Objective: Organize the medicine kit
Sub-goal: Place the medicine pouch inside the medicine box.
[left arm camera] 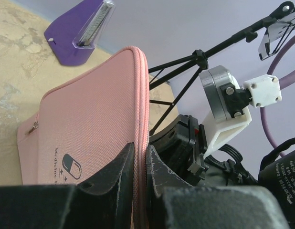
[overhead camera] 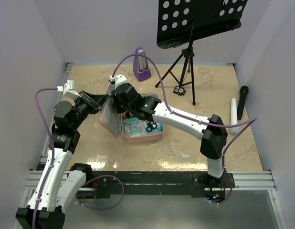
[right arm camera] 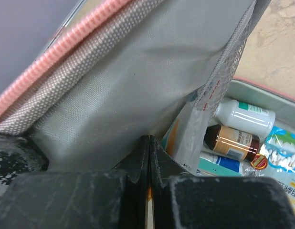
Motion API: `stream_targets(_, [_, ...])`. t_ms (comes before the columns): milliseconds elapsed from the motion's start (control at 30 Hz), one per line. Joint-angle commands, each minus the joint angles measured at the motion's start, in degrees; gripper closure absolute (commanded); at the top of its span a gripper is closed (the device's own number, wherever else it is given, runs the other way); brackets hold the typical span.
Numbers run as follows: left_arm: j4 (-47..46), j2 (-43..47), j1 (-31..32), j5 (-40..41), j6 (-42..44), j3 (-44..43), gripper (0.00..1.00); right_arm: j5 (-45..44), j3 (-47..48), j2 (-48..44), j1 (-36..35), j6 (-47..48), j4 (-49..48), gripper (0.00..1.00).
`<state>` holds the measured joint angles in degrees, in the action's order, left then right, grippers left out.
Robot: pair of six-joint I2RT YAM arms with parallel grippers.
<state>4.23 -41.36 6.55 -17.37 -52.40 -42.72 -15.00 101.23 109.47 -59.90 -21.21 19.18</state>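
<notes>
The medicine kit (overhead camera: 143,138) lies open near the middle of the tabletop (overhead camera: 185,152), a little toward the left edge, with its base flat and its pink lid standing up on the left side. The left pincer (overhead camera: 102,103) is narrow and clamped on the lid's zipped rim, 1 finger on the pink outside and 1 on the inner face. The right pincer (overhead camera: 122,101) is pressed fully together just inside the lid, its tips against the grey lining.

The left wrist view shows the lid's outer face (left arm camera: 90,124) with its pill logo and zip pull, the left pincer (left arm camera: 140,153) straddling the rim, and the purple metronome (left arm camera: 78,33) beyond.

The right wrist view shows the inside. Past the closed right pincer (right arm camera: 148,148), a white bottle (right arm camera: 243,114), a brown bottle (right arm camera: 231,140) and a packet of cotton swabs (right arm camera: 281,152) lie in the base.

The overhead view takes in the music stand (overhead camera: 195,24) near the far edge and a black microphone (overhead camera: 243,102) by the right edge.
</notes>
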Motion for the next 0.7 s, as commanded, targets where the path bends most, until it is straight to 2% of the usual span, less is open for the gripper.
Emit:
stream_targets(0, [-6.25,0.93,0.4,-1.88,-1.47,-4.56,1.0,-0.11,-1.64,-4.6,-0.13,-0.85,-1.76,1.0])
stream_targets(100, [-6.08,1.02,0.4,-1.62,-1.21,-4.39,1.0,-0.81,-3.94,-10.05,-0.13,-1.64,-5.9,1.0])
stream_targets(333, [-5.99,1.64,0.4,-1.18,-1.12,-3.34,1.0,-2.75,-3.49,-17.09,-0.13,-1.82,-3.54,0.97])
stream_targets(533, [-6.16,1.46,0.4,-1.35,-1.39,-3.34,1.0,-1.88,-11.48,-18.07,-0.13,-2.08,-2.83,0.89])
stream_targets(667, [-6.25,1.55,0.4,-1.53,-1.39,-3.07,1.0,-0.73,-11.67,-15.88,-0.13,-2.26,-3.53,0.89])
